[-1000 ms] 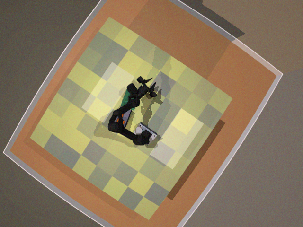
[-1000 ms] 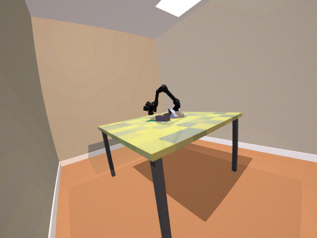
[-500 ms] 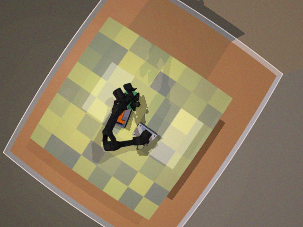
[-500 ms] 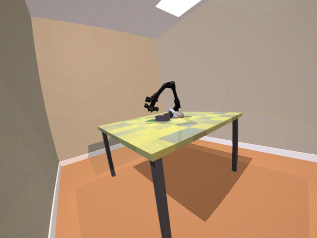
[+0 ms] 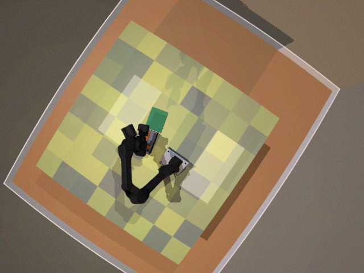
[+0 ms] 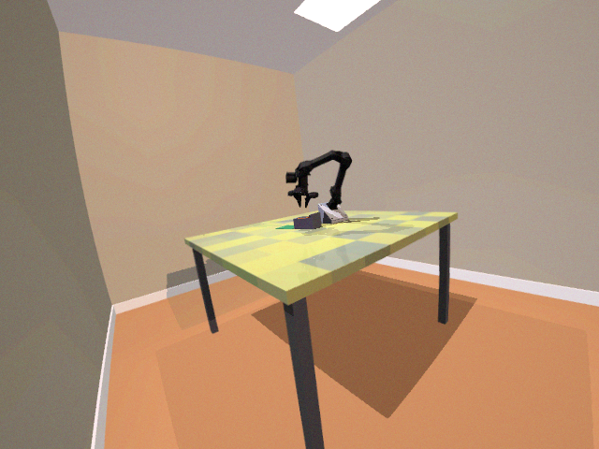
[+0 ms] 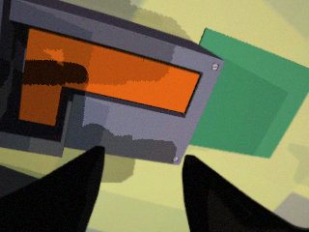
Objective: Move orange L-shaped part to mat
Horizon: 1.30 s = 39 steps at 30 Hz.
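Hand (image 5: 141, 141) (image 6: 302, 207) (image 7: 144, 159) hangs partly open above grey tray (image 5: 152, 137) (image 6: 306, 223) (image 7: 140, 122).

A square table (image 5: 167, 223) (image 6: 338, 246) with a yellow-and-grey checkered top stands on dark straight legs (image 6: 302, 367) at its corners. Orange flooring (image 5: 305, 88) (image 6: 217, 386) extends past every table edge.

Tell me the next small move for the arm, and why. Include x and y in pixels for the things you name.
I'd shift the half-open gripper (image 5: 145, 140) (image 6: 303, 207) (image 7: 144, 159) over the short leg of the orange part (image 7: 41, 99), then lower it. The part lies in the pocket of the grey tray (image 5: 153, 137) (image 6: 306, 223) (image 7: 130, 128), neither end raised, and the fingertips hang above the tray, off that leg.
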Available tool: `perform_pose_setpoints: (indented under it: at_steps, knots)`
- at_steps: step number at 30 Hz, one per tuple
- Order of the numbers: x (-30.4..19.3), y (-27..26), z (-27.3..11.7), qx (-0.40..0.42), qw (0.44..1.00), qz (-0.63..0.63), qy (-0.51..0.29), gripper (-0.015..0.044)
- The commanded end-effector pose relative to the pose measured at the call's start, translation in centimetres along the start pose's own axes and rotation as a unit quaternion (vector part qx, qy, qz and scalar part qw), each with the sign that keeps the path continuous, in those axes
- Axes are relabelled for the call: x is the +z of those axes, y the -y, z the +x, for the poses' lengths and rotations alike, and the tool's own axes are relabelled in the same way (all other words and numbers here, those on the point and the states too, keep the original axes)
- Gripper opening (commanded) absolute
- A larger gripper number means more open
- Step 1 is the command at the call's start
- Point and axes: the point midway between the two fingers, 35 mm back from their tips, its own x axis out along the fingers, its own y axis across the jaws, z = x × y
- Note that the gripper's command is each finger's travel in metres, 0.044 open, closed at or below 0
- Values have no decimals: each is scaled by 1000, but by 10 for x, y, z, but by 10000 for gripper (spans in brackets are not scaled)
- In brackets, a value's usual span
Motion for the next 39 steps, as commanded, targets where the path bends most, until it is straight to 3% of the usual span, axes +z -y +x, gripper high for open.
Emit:
perform_pose_setpoints:
  at_steps: [1,10,18,39]
  knots:
    - [14,-65,-30,80,993,81,35,180]
    - [15,-74,-32,91,991,93,38,180]
    - [22,-86,36,92,991,93,39,180]
    - [24,-90,58,92,991,93,39,180]
